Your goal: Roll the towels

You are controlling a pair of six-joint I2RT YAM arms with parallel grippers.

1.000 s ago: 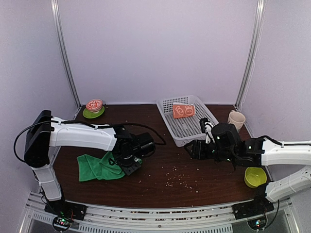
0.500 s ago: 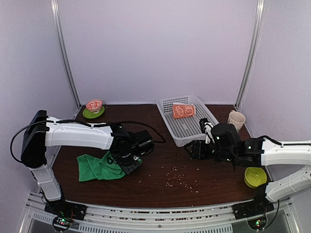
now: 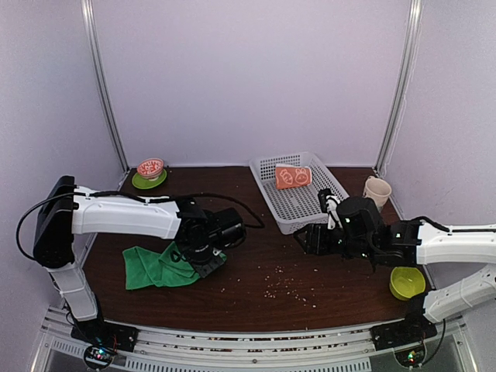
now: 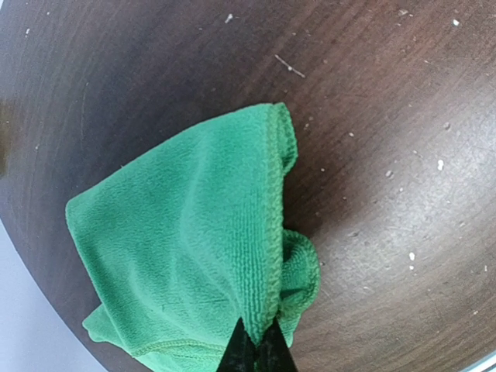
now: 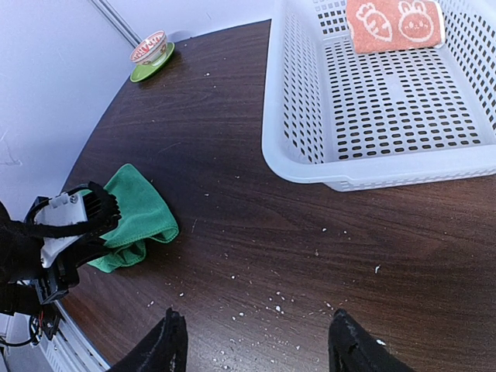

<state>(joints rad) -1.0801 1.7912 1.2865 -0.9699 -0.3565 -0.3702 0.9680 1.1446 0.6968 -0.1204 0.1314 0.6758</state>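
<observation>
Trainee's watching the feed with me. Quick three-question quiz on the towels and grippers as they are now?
1. True or false: the orange towel lies outside the white basket.
2. What is the left gripper doing to the green towel? A) hovering open above it B) shut on its hem C) pushing it with open jaws
3. Fill in: the ___ gripper stands open, holding nothing.
Key: 1 false, it lies inside the white basket; 2 B; 3 right gripper.

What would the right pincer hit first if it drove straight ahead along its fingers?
Probably the crumb-strewn table: the open right pincer seems angled down at it. The line runs between the green towel and the basket, though depth is uncertain.
</observation>
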